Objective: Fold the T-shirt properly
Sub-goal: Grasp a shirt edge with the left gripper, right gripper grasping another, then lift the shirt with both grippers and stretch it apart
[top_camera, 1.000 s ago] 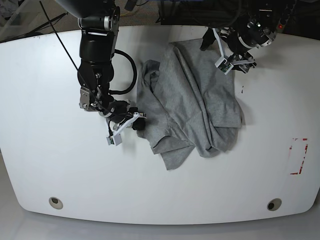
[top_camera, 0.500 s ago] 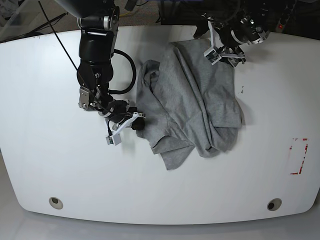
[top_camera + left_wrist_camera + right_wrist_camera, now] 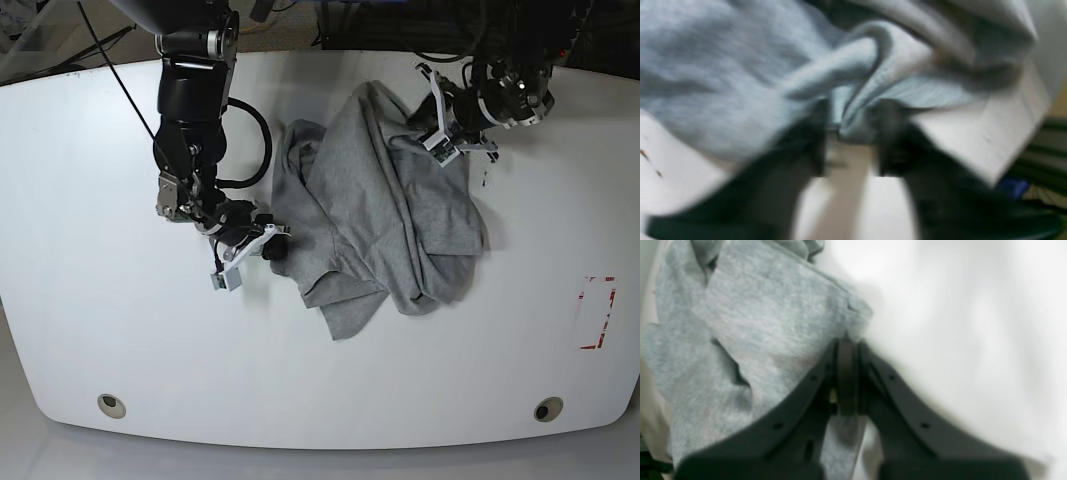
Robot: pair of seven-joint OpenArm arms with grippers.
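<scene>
On my base feed, going from its left side, my right gripper (image 3: 272, 243) sits low on the table (image 3: 90, 200), right at the left edge of the shirt (image 3: 390, 220). On the right wrist feed the two black fingers (image 3: 813, 380) are drawn together with only a thin strip between them, and the shirt's hem corner meets their tips; they look pinched on the cloth edge, though the feed is soft. The grey fabric spreads away from the gripper to the left of that feed, bare white table to the right.

The shirt lies crumpled mid-table, bunched in long folds, between my two grippers.

Further right, my left gripper (image 3: 432, 128) is at the shirt's far upper edge, near the table's back rim. On the left wrist feed, badly blurred, the fingers (image 3: 813, 140) stand apart with a fold of shirt (image 3: 853, 110) bunched between their tips; I cannot tell whether they have truly clamped it.
</scene>
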